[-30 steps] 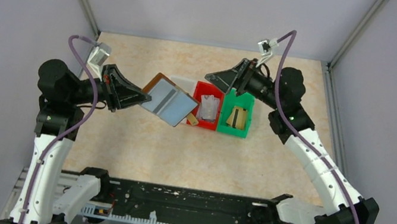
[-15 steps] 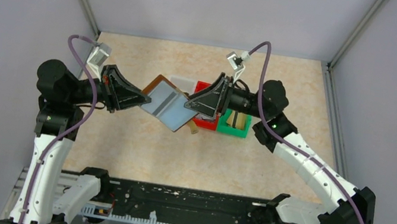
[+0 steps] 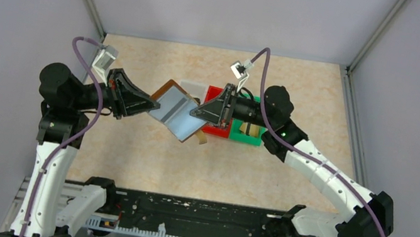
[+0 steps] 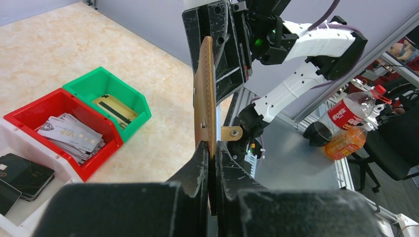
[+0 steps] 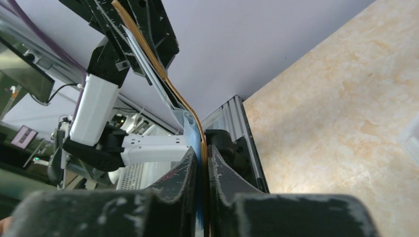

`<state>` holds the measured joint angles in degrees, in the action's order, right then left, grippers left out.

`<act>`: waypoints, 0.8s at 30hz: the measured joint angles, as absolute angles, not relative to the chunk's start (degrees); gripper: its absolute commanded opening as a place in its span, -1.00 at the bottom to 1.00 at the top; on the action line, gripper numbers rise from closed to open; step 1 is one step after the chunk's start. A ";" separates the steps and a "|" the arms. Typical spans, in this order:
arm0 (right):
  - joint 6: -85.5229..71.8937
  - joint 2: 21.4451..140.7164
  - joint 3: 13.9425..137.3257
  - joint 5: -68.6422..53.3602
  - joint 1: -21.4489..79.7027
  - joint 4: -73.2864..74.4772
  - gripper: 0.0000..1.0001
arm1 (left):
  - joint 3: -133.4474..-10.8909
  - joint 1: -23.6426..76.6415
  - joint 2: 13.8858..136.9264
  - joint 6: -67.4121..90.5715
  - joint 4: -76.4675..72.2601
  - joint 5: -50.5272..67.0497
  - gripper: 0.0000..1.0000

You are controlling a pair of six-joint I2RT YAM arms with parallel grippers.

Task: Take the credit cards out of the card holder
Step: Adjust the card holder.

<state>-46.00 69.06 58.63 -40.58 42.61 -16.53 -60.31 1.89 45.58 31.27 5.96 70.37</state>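
Observation:
The brown card holder (image 3: pixel 178 112) hangs open in the air between both arms, its pale bluish sleeves facing up. My left gripper (image 3: pixel 152 104) is shut on its left edge; in the left wrist view the holder (image 4: pixel 204 89) stands edge-on between my fingers (image 4: pixel 212 150). My right gripper (image 3: pixel 197 112) is shut on the opposite edge, pinching the blue sleeve and brown leather (image 5: pixel 163 79) between its pads (image 5: pixel 200 153). Silvery credit cards (image 4: pixel 69 136) lie in the red bin, gold ones (image 4: pixel 114 106) in the green bin, black ones (image 4: pixel 24 170) in the clear tray.
The red bin (image 3: pixel 216 131) and green bin (image 3: pixel 247 137) stand side by side mid-table, partly under my right wrist. A clear tray (image 4: pixel 10 148) sits beside the red bin. The holder's snap tab (image 4: pixel 231 133) dangles below. A black rail (image 3: pixel 198 215) runs along the near edge.
My right arm swung left from above the green bin to the holder's right edge and its jaws closed there. The left arm and holder stayed nearly still.

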 measured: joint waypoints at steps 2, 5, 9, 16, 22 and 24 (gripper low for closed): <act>-45.54 69.14 58.65 -39.59 42.76 -15.90 -1.00 | -60.31 1.89 45.60 31.35 5.98 70.35 -0.91; -45.04 69.14 59.09 -38.30 42.96 -15.07 -1.00 | -60.31 1.89 45.58 31.57 5.69 70.06 -0.56; -44.51 69.08 59.33 -36.12 43.03 -13.67 -1.00 | -60.31 1.89 45.56 31.94 5.08 70.11 -0.37; -43.94 69.06 59.33 -34.70 43.03 -12.95 -1.00 | -60.29 1.89 45.39 32.34 4.40 70.00 -0.14; -44.25 68.77 59.33 -35.20 43.09 -13.69 -1.00 | -60.29 1.89 45.08 30.57 5.21 67.26 -0.14; -44.40 68.64 59.37 -35.16 43.31 -13.50 -1.00 | -60.29 1.89 44.88 28.82 6.13 65.91 -0.05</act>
